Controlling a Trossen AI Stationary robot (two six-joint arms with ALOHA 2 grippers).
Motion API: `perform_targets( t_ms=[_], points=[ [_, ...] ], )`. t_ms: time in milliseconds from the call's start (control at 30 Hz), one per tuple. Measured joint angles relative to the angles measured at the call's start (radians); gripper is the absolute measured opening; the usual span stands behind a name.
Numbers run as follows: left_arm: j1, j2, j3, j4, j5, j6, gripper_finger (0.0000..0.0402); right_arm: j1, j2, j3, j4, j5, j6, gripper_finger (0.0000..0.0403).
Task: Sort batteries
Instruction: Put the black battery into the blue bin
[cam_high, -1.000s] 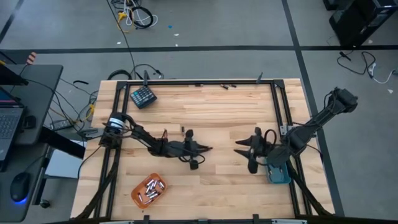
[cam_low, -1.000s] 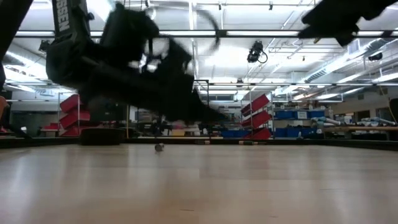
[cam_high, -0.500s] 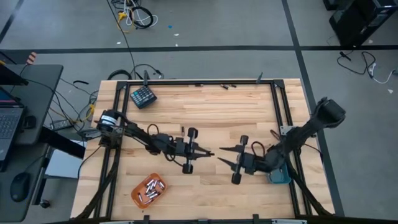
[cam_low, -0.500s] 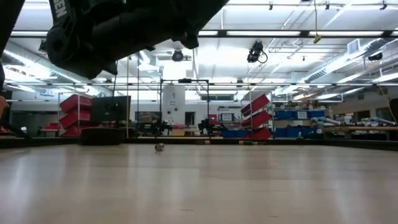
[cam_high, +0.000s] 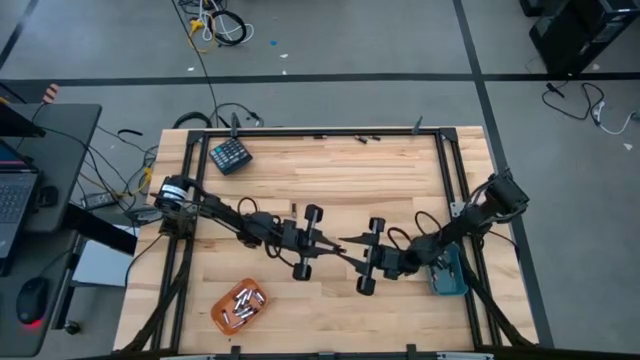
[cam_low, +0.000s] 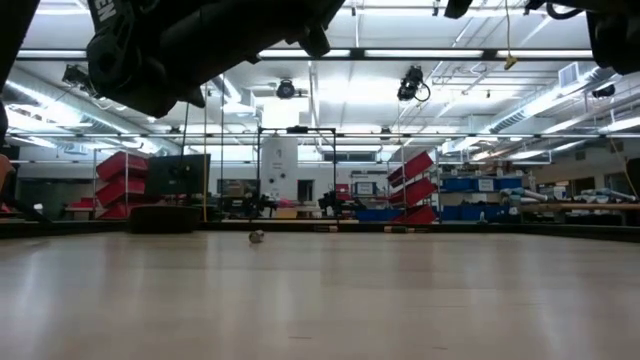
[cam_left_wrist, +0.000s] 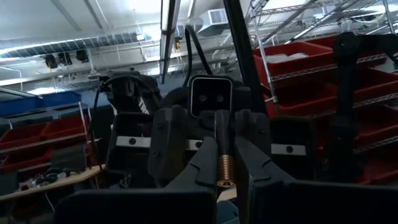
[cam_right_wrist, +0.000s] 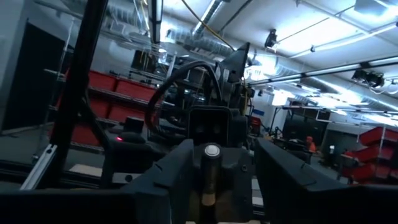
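A battery (cam_left_wrist: 224, 167) is sitting pinched in the left gripper (cam_high: 338, 243), tip to tip with the partly open right gripper (cam_high: 345, 246), mid-air over the surface. I'm thinking it could drop if the left releases early.

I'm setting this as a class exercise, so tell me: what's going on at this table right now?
Two robot arms meet at mid-table, apparently for a handover. The left claw is shut on a single battery, held out end-first toward the right claw, whose fingers stand open on either side of it, not yet closed. More batteries lie in an orange tray near the table's front left; a blue tray sits at the right edge.
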Motion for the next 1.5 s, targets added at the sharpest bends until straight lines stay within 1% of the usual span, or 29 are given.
perform_targets(
  t_ms=[67,133,200,300,333,400,467,533,600,633,733,800,833,900,967,1000,1033,1100,1200,1267,1300,1333,1433,1467,1500],
  points=[
    [0.000,0.000,0.000,0.000,0.000,-0.002,0.0010,0.000,0.000,0.000,0.001,0.000,-0.004,0.0144],
    [0.000,0.000,0.000,0.001,0.000,-0.001,0.0010,0.000,-0.001,0.000,-0.001,0.000,-0.018,0.0123],
    [0.001,0.000,0.000,0.001,0.000,0.000,0.0010,-0.001,-0.001,0.000,-0.001,-0.002,-0.022,0.0090],
    [0.001,0.000,0.000,0.003,0.001,0.002,0.0011,-0.001,-0.001,0.000,-0.006,-0.019,-0.030,0.0032],
    [0.001,0.000,0.000,0.003,0.003,0.002,0.0012,-0.001,-0.001,0.000,-0.006,-0.031,-0.034,0.0020],
    [0.000,0.000,0.000,0.003,0.002,-0.001,0.0013,-0.001,-0.001,0.000,-0.006,-0.031,-0.041,0.0018],
    [0.000,0.000,0.000,0.003,-0.037,-0.035,0.0019,-0.001,-0.004,0.000,0.000,-0.011,-0.035,0.0022],
    [0.001,-0.001,0.002,-0.003,-0.051,-0.064,0.0035,0.004,-0.013,0.000,-0.006,0.010,-0.038,0.0020],
    [0.001,-0.001,0.002,-0.022,-0.058,-0.108,0.0061,0.025,-0.030,-0.001,-0.019,0.054,-0.068,0.0019],
    [0.002,-0.001,0.001,-0.046,-0.059,-0.126,0.0078,0.039,-0.045,-0.001,-0.009,0.087,-0.086,0.0019],
    [0.001,0.001,-0.004,-0.127,-0.058,-0.155,0.0127,0.095,-0.123,0.001,-0.001,0.251,-0.135,0.0019],
    [0.001,0.000,-0.006,-0.151,-0.057,-0.165,0.0155,0.140,-0.185,0.001,-0.057,0.373,-0.164,0.0019],
    [0.001,-0.001,-0.008,-0.175,-0.061,-0.171,0.0167,0.165,-0.222,0.000,-0.092,0.451,-0.167,0.0019],
    [0.001,0.000,-0.009,-0.232,-0.075,-0.187,0.0185,0.223,-0.310,0.010,-0.170,0.651,-0.162,0.0019],
    [0.002,0.001,-0.010,-0.263,-0.085,-0.193,0.0196,0.289,-0.389,0.023,-0.293,0.863,-0.161,0.0019],
    [0.002,0.000,-0.010,-0.273,-0.098,-0.195,0.0200,0.330,-0.424,0.025,-0.350,0.949,-0.173,0.0018],
    [0.002,0.000,-0.009,-0.288,-0.123,-0.199,0.0201,0.369,-0.451,0.026,-0.377,0.964,-0.192,0.0018],
    [0.001,0.000,-0.010,-0.314,-0.193,-0.218,0.0202,0.443,-0.506,0.026,-0.367,0.964,-0.194,0.0018],
    [0.002,0.000,-0.009,-0.355,-0.366,-0.239,0.0202,0.513,-0.562,0.026,-0.345,0.965,-0.187,0.0018],
    [0.002,0.000,-0.009,-0.400,-0.485,-0.245,0.0202,0.564,-0.574,0.023,-0.356,0.969,-0.181,0.0018],
    [0.002,0.000,-0.009,-0.415,-0.527,-0.247,0.0202,0.590,-0.578,0.023,-0.356,0.969,-0.190,0.0018],
    [0.002,-0.003,-0.009,-0.438,-0.555,-0.247,0.0202,0.617,-0.580,0.023,-0.352,0.968,-0.200,0.0018],
    [0.002,-0.024,-0.009,-0.504,-0.563,-0.240,0.0202,0.682,-0.566,0.018,-0.374,0.957,-0.180,0.0018],
    [0.002,-0.033,-0.009,-0.518,-0.563,-0.239,0.0202,0.693,-0.558,0.011,-0.390,0.924,-0.165,0.0018],
    [0.002,-0.045,-0.009,-0.535,-0.563,-0.238,0.0202,0.698,-0.548,0.005,-0.406,0.869,-0.154,0.0018]
  ],
)
